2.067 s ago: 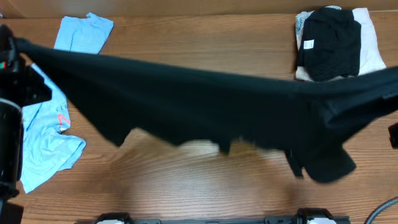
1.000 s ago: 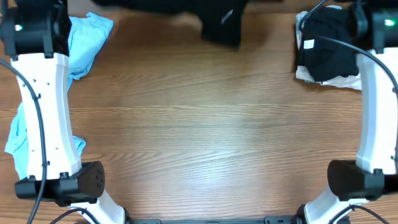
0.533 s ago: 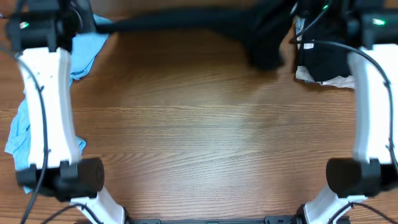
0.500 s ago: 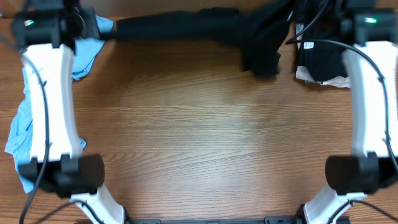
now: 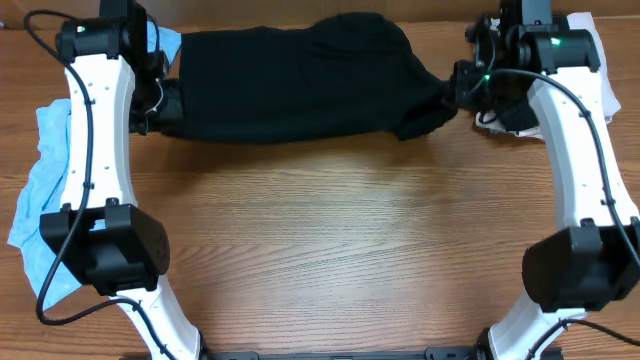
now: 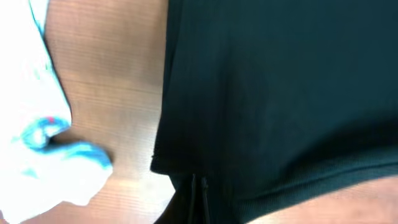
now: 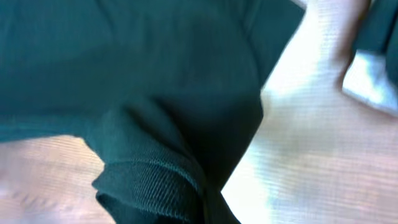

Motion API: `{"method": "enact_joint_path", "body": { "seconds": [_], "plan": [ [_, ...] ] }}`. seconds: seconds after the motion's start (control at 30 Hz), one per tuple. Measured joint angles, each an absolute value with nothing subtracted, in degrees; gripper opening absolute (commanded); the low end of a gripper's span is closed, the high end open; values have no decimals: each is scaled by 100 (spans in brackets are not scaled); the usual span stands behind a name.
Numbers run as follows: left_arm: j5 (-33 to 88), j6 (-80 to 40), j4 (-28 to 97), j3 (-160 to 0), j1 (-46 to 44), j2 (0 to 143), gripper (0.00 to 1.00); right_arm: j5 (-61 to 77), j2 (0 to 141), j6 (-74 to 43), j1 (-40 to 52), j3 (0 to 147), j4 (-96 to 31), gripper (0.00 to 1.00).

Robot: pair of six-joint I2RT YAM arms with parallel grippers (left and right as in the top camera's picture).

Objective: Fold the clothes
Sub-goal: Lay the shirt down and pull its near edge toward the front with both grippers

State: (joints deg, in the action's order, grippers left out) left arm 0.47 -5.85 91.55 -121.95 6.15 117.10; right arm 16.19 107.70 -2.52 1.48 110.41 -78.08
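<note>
Gripping the black T-shirt (image 5: 290, 85) at both ends: left pincer (image 5: 166, 102) clenched on its left end, right pincer (image 5: 462, 88) clenched on a bunched fold at its right end, cloth pinched tight in both wrist views. Spread out and held up above the wooden surface (image 5: 330, 240) near its far edge, between the two arms. Crumpled along the left edge, partly behind the left arm, the light blue T-shirt (image 5: 40, 200); at the far right corner, a pile of folded garments (image 5: 600, 60).
</note>
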Motion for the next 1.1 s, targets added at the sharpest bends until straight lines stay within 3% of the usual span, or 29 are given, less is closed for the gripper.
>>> {"method": "enact_joint_path", "body": {
  "seconds": [0.23,0.43,0.67,0.83,1.1],
  "plan": [
    [-21,-587,9636,-12136,615,11625,4,1623,10495,-307,145,10949,-8460,4],
    [-64,-598,9590,-11153,615,10812,5,1372,9603,-628,141,9843,-8206,4],
    [-84,-816,8744,-9310,615,9408,4,1293,8156,-943,115,8064,-7894,4],
    [-113,-1105,8106,-7863,615,8866,5,1293,7933,-1098,115,6969,-7605,4],
    [-152,-1820,6838,-6121,615,8825,4,1330,7933,-1192,117,6615,-7002,4]
  ]
}}
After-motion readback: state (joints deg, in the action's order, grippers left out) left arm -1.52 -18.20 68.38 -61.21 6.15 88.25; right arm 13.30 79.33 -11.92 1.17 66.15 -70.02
